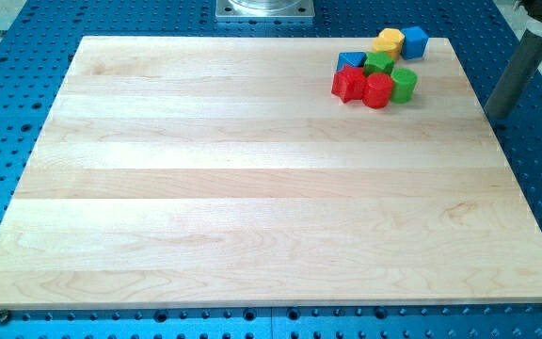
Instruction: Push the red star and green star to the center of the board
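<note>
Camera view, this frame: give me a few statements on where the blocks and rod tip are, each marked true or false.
1. All the blocks sit clustered near the board's top right corner. True.
2. My tip touches the red star. False: it is off the board's right edge, apart from every block.
3. The green star lies at the board's center. False: it is inside the cluster.
4. The red cylinder sits between the red star and green cylinder. True.

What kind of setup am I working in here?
Likely a robotics lab bench: a wooden board on a blue perforated table, small coloured blocks clustered at the view's top right, my tip just off the board's right edge.
</note>
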`<state>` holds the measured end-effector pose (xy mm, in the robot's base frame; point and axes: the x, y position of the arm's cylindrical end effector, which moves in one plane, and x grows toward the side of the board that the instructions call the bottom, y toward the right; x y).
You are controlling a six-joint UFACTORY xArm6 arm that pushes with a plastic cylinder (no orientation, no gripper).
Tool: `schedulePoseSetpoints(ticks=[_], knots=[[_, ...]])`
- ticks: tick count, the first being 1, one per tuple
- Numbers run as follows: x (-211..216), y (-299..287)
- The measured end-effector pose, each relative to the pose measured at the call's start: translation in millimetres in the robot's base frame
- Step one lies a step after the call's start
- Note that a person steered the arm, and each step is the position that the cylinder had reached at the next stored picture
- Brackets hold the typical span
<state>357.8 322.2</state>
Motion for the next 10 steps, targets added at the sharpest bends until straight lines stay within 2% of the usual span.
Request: schedulePoseSetpoints(ticks=[2,4,5,8,9,10], knots=[[-31.5,-0.4],[-83.4,-43.1],[-95.4,-74.6],[-94.2,-169.2],[-80.2,-204.7],[-46.2,-228.3]])
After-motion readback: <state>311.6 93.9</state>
